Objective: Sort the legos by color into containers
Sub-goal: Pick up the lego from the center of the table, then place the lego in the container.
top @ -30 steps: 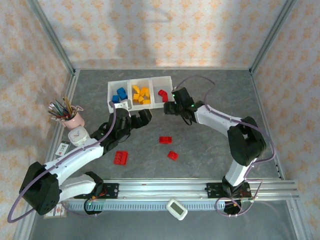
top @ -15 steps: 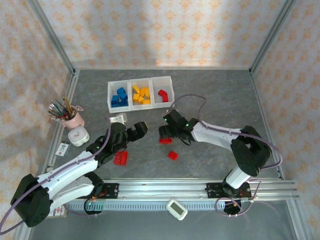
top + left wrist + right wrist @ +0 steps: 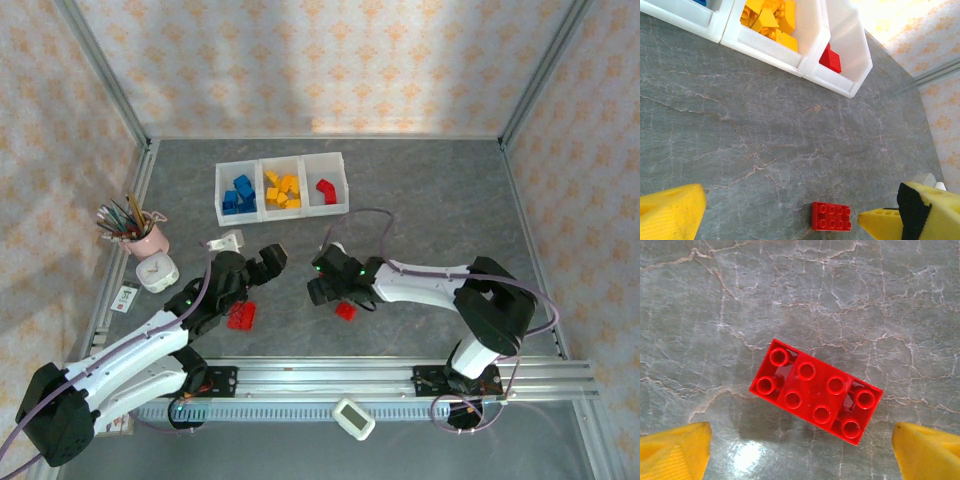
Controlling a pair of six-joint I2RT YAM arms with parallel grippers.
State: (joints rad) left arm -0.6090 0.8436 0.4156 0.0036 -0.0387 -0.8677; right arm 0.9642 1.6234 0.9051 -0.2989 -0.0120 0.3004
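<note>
Starting at the bottom edge of the top view, a metal rail (image 3: 330,372) runs across the table (image 3: 430,210), with a small white device (image 3: 353,418) lying just below it. Above the rail, left of centre, a red double brick (image 3: 241,316) lies flat close beside the left arm. A small red brick (image 3: 346,311) sits near the middle of the frame, just below and to the right of the right gripper (image 3: 318,290).

That gripper points down at the table. In the right wrist view its yellow fingertips (image 3: 672,452) stand wide apart in the two bottom corners. An eight-stud red brick (image 3: 816,397) lies studs-up and slanted at mid-frame, in line between them and touching neither.

The left gripper (image 3: 268,262) hangs a little left of centre, angled toward the upper right, with its fingers spread and holding nothing. In the left wrist view its yellow fingers (image 3: 670,212) sit at the bottom corners with bare table between them. A flat red brick (image 3: 831,216) lies near the lower-right finger, apart from it.

Higher up at the left edge stand a white clock-like object (image 3: 156,272) and a pink cup (image 3: 148,238) of pencils.

Farthest off, at upper centre, the containers (image 3: 285,213) sit in a row. The left bin holds blue legos (image 3: 239,193), the middle bin yellow legos (image 3: 281,189), and the right bin two red legos (image 3: 325,189).
</note>
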